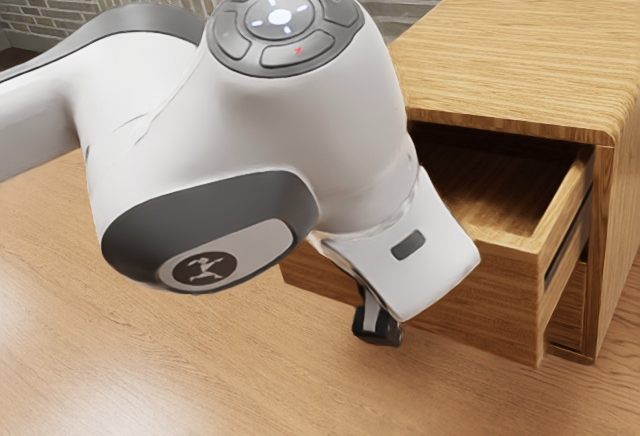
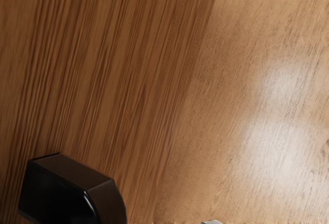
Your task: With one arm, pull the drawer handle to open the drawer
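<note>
Drawer (image 1: 520,246), light wood, stands partly pulled out of wooden box cabinet (image 1: 520,56), projecting toward exterior view's left, interior exposed. You see black two-finger gripper (image 1: 378,326) low at drawer front, just above wooden table (image 1: 150,376). Grip state: cannot tell. Black glossy gripper finger sits against front panel.

Wooden table (image 1: 150,376), glossy grain, one wooden cabinet (image 1: 520,56) standing on it — its drawer (image 1: 500,201) partway out
</note>
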Tool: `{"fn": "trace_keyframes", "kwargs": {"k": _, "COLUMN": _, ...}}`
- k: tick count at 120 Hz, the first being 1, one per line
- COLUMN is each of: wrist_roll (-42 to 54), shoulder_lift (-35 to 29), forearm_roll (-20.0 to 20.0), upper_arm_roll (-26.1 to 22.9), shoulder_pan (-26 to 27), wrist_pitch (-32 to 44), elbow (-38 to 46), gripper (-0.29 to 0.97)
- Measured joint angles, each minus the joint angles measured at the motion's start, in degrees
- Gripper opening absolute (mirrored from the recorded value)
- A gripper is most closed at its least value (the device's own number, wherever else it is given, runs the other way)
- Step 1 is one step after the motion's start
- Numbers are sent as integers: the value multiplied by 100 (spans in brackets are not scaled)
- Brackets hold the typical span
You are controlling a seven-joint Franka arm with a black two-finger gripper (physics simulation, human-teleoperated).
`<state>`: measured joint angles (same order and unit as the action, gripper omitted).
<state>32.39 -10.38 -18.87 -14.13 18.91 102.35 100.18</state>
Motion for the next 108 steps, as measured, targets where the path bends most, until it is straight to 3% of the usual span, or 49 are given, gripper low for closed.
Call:
{"fn": "trace_keyframes", "kwargs": {"k": 21, "wrist_roll": -49, "shoulder_lift": -322, "forearm_roll": 24, "upper_arm_roll": 21, "shoulder_pan": 149, "wrist_pitch": -90, "elbow": 296, "gripper": 11}}
{"fn": "trace_keyframes", "kwargs": {"k": 36, "wrist_roll": -75, "shoulder_lift": -499, "forearm_roll": 40, "upper_arm_roll": 30, "shoulder_pan": 237, "wrist_pitch": -129, "elbow": 475, "gripper": 27}}
{"fn": "trace_keyframes", "kwargs": {"k": 48, "wrist_roll": -90, "shoulder_lift": -595, "forearm_roll": 53, "upper_arm_roll": 34, "shoulder_pan": 272, "wrist_pitch": -149, "elbow": 551, "gripper": 30}}
{"fn": "trace_keyframes", "kwargs": {"k": 58, "wrist_roll": -101, "shoulder_lift": -623, "forearm_roll": 59, "upper_arm_roll": 34, "shoulder_pan": 273, "wrist_pitch": -175, "elbow": 545, "gripper": 40}}
{"fn": "trace_keyframes", "kwargs": {"k": 82, "wrist_roll": -121, "shoulder_lift": -756, "forearm_roll": 35, "upper_arm_roll": -133, "shoulder_pan": 270, "wrist_pitch": -458, "elbow": -57, "gripper": 58}}
{"fn": "trace_keyframes", "kwargs": {"k": 88, "wrist_roll": -123, "shoulder_lift": -718, "forearm_roll": 82, "upper_arm_roll": -136, "shoulder_pan": 22, "wrist_pitch": -732, "elbow": -704, "gripper": 61}}
{"fn": "trace_keyframes", "kwargs": {"k": 92, "wrist_roll": -158, "shoulder_lift": -689, "forearm_roll": 254, "upper_arm_roll": -70, "shoulder_pan": -480, "wrist_pitch": -976, "elbow": -1157, "gripper": 62}}
{"fn": "trace_keyframes", "kwargs": {"k": 99, "wrist_roll": -313, "shoulder_lift": -655, "forearm_roll": 624, "upper_arm_roll": 378, "shoulder_pan": -1267, "wrist_pitch": -1435, "elbow": -1669, "gripper": 64}}
{"fn": "trace_keyframes", "kwargs": {"k": 108, "wrist_roll": -567, "shoulder_lift": -548, "forearm_roll": 712, "upper_arm_roll": 844, "shoulder_pan": -1607, "wrist_pitch": -1871, "elbow": -1857, "gripper": 65}}
